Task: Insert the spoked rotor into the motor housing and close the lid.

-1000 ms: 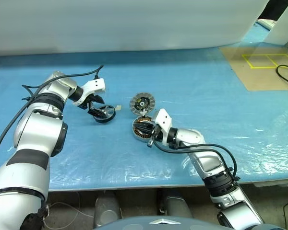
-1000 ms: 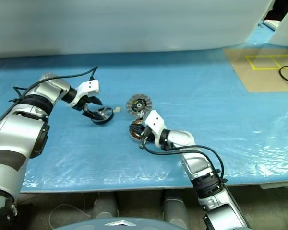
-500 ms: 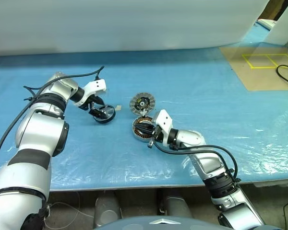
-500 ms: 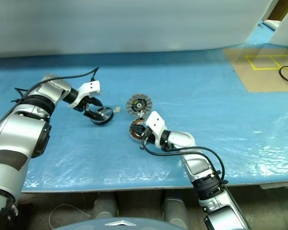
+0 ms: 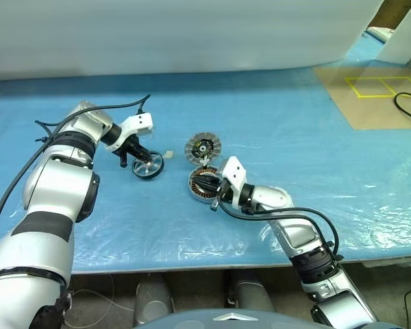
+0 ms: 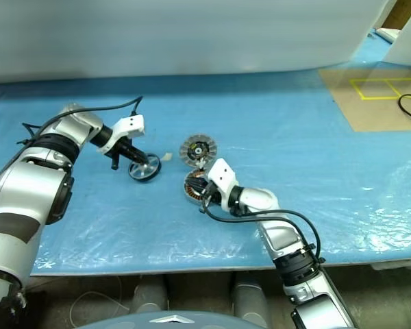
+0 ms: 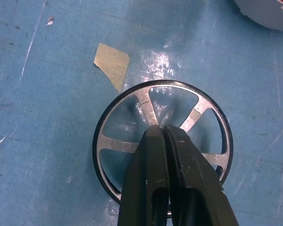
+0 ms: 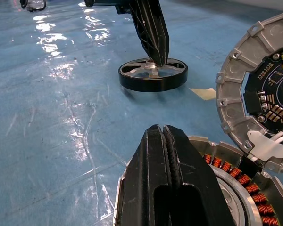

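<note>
A blue plastic-covered table (image 5: 315, 171) seen from above the robot's arms. On the left, the left gripper (image 5: 138, 159) points steeply down with its two black fingers (image 7: 166, 141) pressed together, their tips at the central hub of the spoked rotor (image 5: 148, 165); whether they pinch the hub cannot be told. The rotor lies flat on the table, dark ring outside, silver spokes inside, with a small scrap of tan tape (image 7: 112, 61) just beside it. Well to its right sits the motor housing (image 5: 203, 184), a round silver can with copper windings. The lid (image 5: 203, 147) leans against the housing's far edge, finned face showing. The right gripper (image 8: 165, 141), fingers clenched on nothing, reaches from the right across the housing's open top
</note>
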